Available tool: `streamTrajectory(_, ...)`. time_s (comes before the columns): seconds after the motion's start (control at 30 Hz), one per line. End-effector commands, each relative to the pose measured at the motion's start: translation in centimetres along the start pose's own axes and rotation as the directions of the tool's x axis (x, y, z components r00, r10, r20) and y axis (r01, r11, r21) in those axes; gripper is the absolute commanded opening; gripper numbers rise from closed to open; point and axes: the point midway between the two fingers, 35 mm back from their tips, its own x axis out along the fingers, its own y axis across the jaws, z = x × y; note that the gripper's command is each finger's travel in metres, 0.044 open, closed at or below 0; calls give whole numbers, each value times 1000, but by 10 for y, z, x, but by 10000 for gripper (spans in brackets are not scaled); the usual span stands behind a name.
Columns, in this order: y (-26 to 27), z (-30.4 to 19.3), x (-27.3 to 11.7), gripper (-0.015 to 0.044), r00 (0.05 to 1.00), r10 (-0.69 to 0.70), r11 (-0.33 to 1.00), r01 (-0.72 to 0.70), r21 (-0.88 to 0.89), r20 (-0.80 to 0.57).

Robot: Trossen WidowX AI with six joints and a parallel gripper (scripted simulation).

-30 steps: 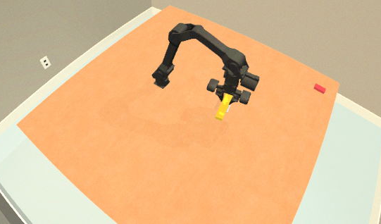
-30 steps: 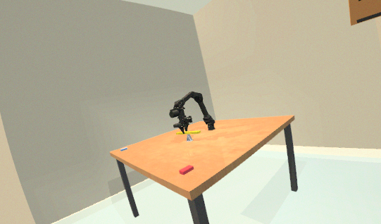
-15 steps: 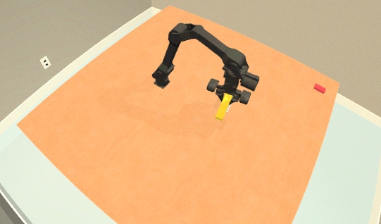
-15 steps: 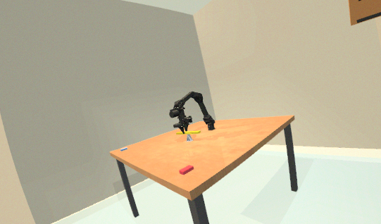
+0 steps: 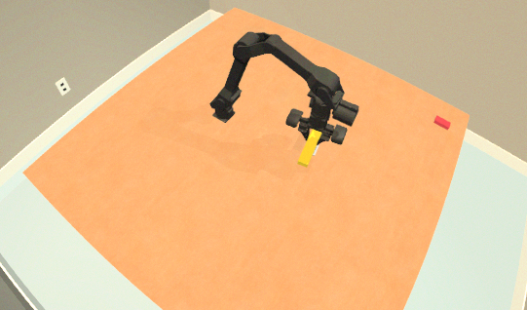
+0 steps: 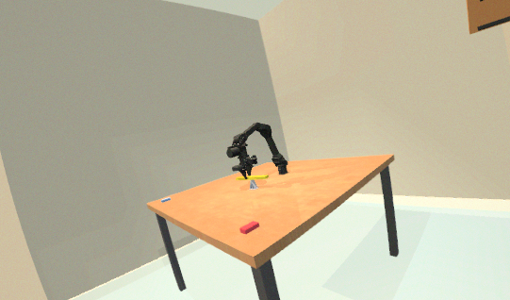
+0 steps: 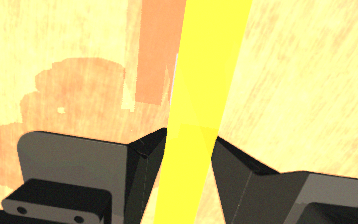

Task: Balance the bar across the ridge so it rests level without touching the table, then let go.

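Note:
The yellow bar [image 5: 309, 150] [image 6: 261, 177] [image 7: 207, 65] is held nearly level above the table. My gripper [image 5: 317, 137] [image 6: 246, 177] [image 7: 189, 137] is shut on the yellow bar, with one finger on each side of it, off its middle. The pale grey ridge [image 5: 316, 151] [image 6: 254, 185] stands on the table under the bar, a little to one side of the fingers. The bar is just over the ridge's top; whether they touch is too small to tell. In the wrist view the bar hides nearly all of the ridge.
A red block [image 5: 442, 122] [image 6: 249, 227] lies near a corner of the orange-brown table [image 5: 207, 219] [image 6: 319, 189]. A small blue block [image 6: 166, 200] lies near another table corner in the exterior view. The arm's shadow falls on the table beside the bar.

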Motion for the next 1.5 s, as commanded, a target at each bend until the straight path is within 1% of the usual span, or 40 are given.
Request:
streamTrajectory(0.0, 0, 1, 0, 0, 1000, 0, 1000, 0, -2, 5)
streamTrajectory(1.3, 0, 0, 0, 0, 1000, 0, 1000, 0, 0, 0)
streamTrajectory(1.47, 0, 0, 0, 131, 1000, 0, 1000, 0, 0, 0)
